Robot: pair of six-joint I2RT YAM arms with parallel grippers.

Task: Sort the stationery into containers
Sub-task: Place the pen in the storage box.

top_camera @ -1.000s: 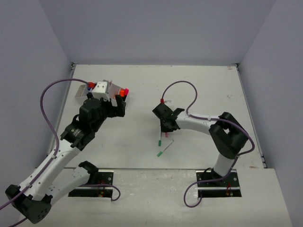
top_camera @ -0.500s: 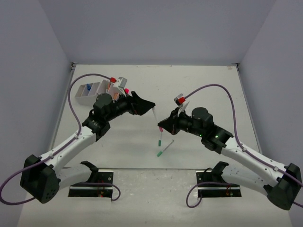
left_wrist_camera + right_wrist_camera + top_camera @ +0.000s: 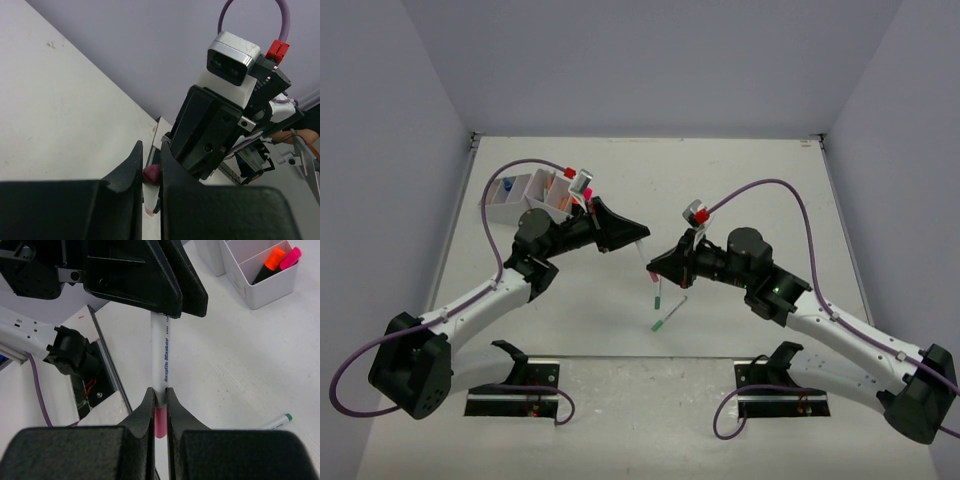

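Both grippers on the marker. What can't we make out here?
- Right wrist: far end of marker is hidden inside left gripper.
- Left wrist: marker is mostly hidden by left gripper; only a pink bit shows.
- Top: organiser contents are too small to tell, and it is partly covered by left arm.
- Right wrist: most of green-tipped pen is behind right gripper.

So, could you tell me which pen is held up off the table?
The pink-ended white marker, pinched by left fingers and right fingers; the green-tipped pens lie on the table.
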